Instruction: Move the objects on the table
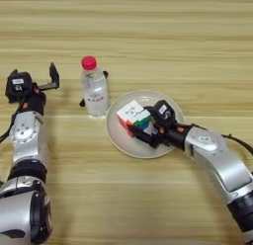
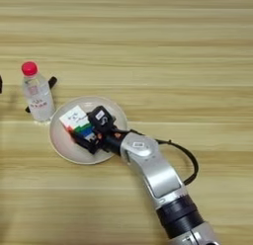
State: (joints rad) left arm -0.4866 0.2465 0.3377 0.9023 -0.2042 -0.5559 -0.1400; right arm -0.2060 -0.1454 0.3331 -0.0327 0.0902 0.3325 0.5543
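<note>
A white-topped puzzle cube [image 1: 132, 114] sits tilted over the round white plate [image 1: 121, 140]. My right gripper [image 1: 149, 126] reaches in from the right and is shut on the cube, one black finger [image 1: 160, 110] at its right side and the other under its near edge. In the right eye view the same gripper [image 2: 94, 128] shows on the cube [image 2: 75, 118]. A clear bottle with a red cap [image 1: 94, 91] stands upright just left of the plate. A black marker pen [image 1: 105, 74] lies behind the bottle, mostly hidden. My left gripper [image 1: 35, 79] is parked open at the far left.
The bottle stands a finger's width from the plate's left rim, between the two arms. My right forearm [image 1: 217, 160] and its cable cross the near right of the table [image 1: 173, 36].
</note>
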